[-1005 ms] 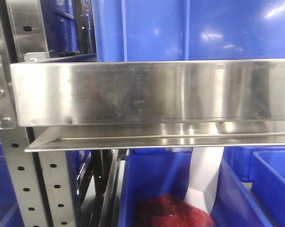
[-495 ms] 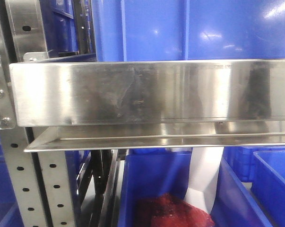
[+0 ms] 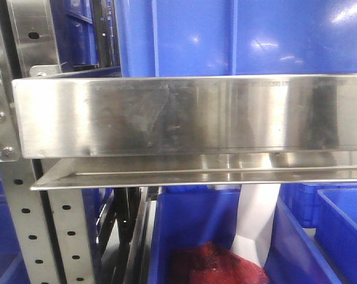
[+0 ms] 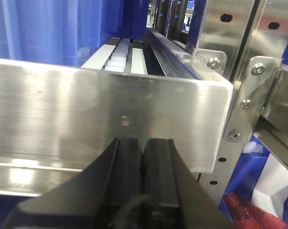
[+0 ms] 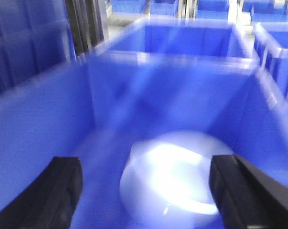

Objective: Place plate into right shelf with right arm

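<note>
Lying in 1 blue bin (image 5: 48,133), 1 plate (image 5: 172,176) between spread right claw (image 5: 148,191) fingers.

Plate (image 5: 175,174) lies inside a bin (image 5: 43,143), between the right gripper (image 5: 146,191) fingers. Left gripper (image 4: 143,160) sits before the shelf (image 4: 86,114) lip.

Honestly barely anything is changing in the front view. The front view is drifting a hair, so the steel shelf lip (image 3: 190,115) is sitting slightly differently in frame, and its dull reflections are shifting around a bit.
</note>
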Robot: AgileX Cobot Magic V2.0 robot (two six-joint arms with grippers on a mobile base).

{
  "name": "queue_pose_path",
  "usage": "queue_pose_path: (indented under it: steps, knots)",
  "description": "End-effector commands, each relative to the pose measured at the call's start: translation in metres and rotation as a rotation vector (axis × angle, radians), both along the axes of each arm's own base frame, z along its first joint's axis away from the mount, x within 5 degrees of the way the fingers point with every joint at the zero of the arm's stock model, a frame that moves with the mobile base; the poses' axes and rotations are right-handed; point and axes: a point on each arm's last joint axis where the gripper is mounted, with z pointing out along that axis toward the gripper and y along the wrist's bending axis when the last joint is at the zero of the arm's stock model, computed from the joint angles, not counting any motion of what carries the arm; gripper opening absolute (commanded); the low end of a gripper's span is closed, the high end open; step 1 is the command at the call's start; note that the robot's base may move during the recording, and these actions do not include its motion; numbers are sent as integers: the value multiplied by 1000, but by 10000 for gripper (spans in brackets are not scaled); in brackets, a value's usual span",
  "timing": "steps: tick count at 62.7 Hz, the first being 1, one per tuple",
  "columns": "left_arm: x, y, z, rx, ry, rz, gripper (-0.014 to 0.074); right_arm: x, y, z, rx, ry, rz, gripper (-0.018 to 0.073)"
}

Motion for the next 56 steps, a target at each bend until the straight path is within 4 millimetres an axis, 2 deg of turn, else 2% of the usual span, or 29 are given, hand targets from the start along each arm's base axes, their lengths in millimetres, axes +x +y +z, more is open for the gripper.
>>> queue_pose_path:
  steps: [1,7,9,15,19,32,56]
  knots:
    - [0,0,5,-13,-78,-7,-47,-42,-13,47,54,-212,-5,589]
    - [0,0,5,-13,-78,-7,-47,-76,-23,60,60,-234,-5,478]
    - [0,0,5,-13,-78,-7,-47,-92,-28,64,61,-237,-4,393]
    - [0,0,5,-13,-78,-7,-47,-121,-36,65,51,-206,-3,160]
    - [0,0,5,-13,-78,-7,-47,-138,-41,67,49,-207,-3,45]
    - [0,0,5,-13,-78,-7,-47,-167,-50,69,47,-223,-7,57]
    - [0,0,5,-13,-78,-7,-47,-170,-51,69,49,-229,-7,57]
